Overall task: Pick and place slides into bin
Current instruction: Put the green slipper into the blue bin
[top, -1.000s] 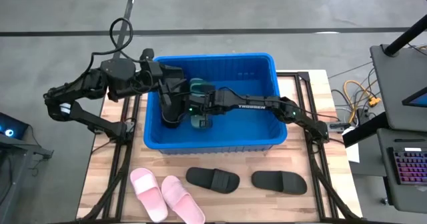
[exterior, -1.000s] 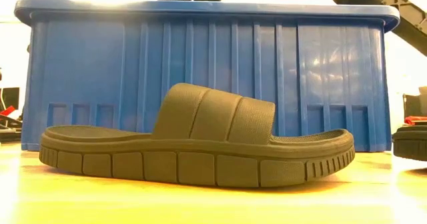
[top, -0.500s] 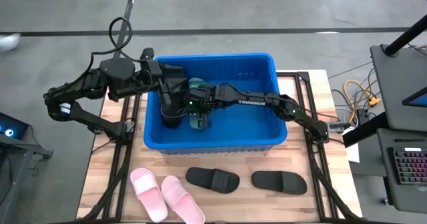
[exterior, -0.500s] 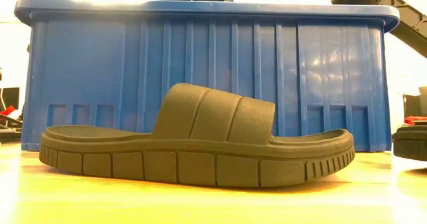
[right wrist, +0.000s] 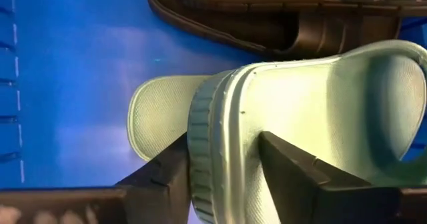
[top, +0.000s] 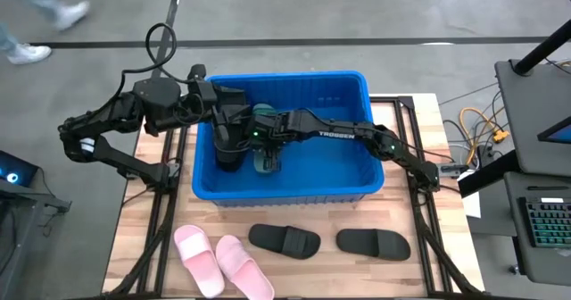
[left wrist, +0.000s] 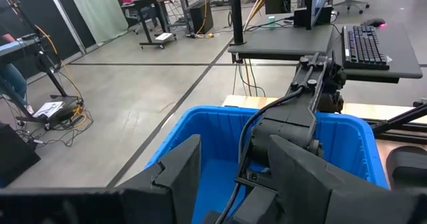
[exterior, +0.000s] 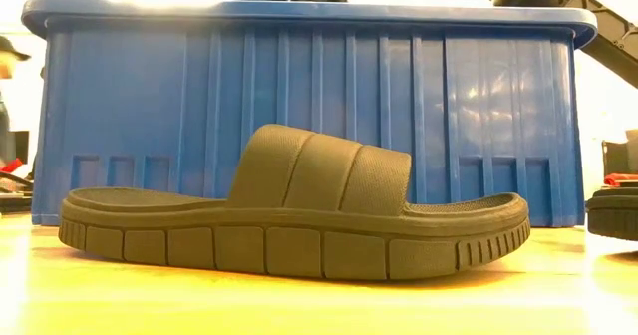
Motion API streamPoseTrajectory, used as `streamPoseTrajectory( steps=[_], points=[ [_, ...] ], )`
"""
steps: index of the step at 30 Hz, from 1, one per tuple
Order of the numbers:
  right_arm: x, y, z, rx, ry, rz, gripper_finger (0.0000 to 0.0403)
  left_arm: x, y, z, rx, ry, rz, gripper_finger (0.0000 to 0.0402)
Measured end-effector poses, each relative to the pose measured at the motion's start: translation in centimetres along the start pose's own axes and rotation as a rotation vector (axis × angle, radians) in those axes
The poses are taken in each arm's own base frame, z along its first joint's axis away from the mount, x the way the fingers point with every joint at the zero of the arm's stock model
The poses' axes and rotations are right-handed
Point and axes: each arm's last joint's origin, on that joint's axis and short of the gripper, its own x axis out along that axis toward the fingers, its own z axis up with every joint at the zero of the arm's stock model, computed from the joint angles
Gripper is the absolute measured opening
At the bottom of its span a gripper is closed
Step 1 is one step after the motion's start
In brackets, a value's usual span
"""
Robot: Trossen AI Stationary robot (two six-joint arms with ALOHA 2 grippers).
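Right end effector in blue ribbed bin (top: 357, 188), left held high above it, right end effector (right wrist: 220, 174) straddling pale green slide (right wrist: 313, 117), fingers loosened, left end effector (top: 228, 153) state unclear

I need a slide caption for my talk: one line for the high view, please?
The right gripper reaches into the blue bin, the left is held above it; pink slides and black slides wait outside.

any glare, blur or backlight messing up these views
Low view: the room behind the bin is blown out white, and the near black slide is backlit and dark. Right wrist view: the green slide sits so close it looks soft. High view: evenly lit, with a person's legs blurred at the top left corner.
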Motion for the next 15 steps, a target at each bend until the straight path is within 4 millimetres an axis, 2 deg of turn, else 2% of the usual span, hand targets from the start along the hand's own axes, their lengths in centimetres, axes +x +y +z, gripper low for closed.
streamPoseTrajectory(
  steps=[7,15],
  points=[
    [0.02,-0.03,0.13,-0.001,-0.014,0.001,0.0194,0.01,-0.02,-0.01,0.000,0.000,-0.004,0.0160],
    [0.04,0.05,0.19,-0.020,-0.030,0.062,0.0211,0.08,-0.13,-0.01,0.001,0.000,-0.033,0.0160]
  ],
)
